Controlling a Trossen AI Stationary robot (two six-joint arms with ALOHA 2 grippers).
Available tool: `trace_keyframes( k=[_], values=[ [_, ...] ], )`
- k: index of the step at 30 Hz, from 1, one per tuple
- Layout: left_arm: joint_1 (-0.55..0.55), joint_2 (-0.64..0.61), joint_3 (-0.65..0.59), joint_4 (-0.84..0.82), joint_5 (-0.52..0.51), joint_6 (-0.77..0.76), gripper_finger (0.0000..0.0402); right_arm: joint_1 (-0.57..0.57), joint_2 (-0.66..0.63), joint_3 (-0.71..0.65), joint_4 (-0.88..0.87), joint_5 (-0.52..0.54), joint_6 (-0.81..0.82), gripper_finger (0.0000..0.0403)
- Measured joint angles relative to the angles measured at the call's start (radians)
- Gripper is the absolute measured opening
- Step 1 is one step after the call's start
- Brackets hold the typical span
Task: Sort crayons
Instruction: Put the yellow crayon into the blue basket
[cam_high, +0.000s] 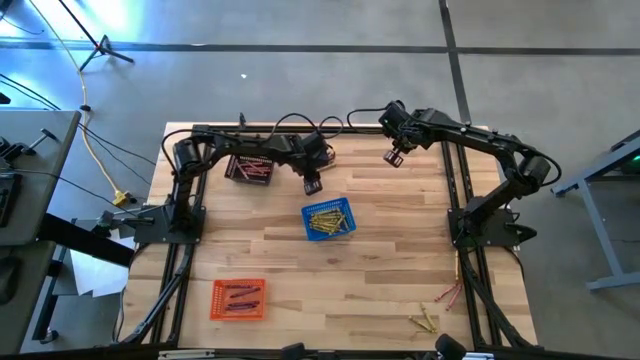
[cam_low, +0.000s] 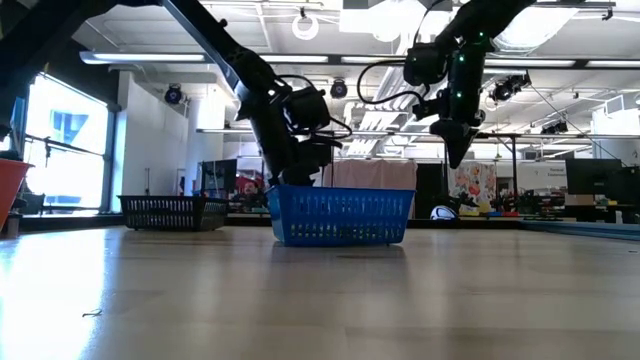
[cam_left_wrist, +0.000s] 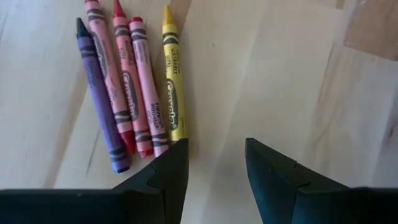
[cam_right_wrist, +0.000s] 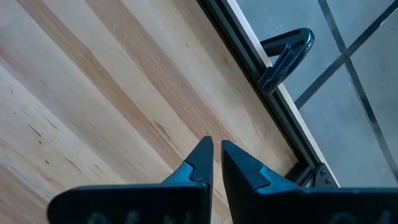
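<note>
Several crayons lie side by side on the wood in the left wrist view: a purple one (cam_left_wrist: 99, 93), red-pink ones (cam_left_wrist: 134, 87) and a yellow one (cam_left_wrist: 172, 81). My left gripper (cam_left_wrist: 214, 155) is open just above the table, and one fingertip (cam_left_wrist: 177, 152) stands at the yellow crayon's near end. In the high view it (cam_high: 312, 186) hovers between the black basket (cam_high: 250, 168) and the blue basket (cam_high: 328, 221). My right gripper (cam_high: 393, 157) is shut, holds nothing and hangs over the far right of the table (cam_right_wrist: 214, 146).
Yellow crayons fill the blue basket, and the black basket holds red ones. An orange basket (cam_high: 238, 299) with crayons stands near the front left. More loose crayons (cam_high: 437, 308) lie at the front right. The table's metal frame rail (cam_right_wrist: 249, 43) runs close to my right gripper.
</note>
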Motion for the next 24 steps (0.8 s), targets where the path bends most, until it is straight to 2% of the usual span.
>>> trace_keyframes(
  k=[17, 24],
  values=[
    [-0.002, 0.005, -0.001, -0.004, 0.007, 0.007, 0.0145, 0.000, 0.000, 0.000, 0.006, 0.000, 0.000, 0.0016],
    [-0.005, 0.005, 0.044, -0.054, 0.025, 0.035, 0.0145, 0.000, 0.000, 0.000, 0.006, 0.000, 0.000, 0.0016]
  ],
)
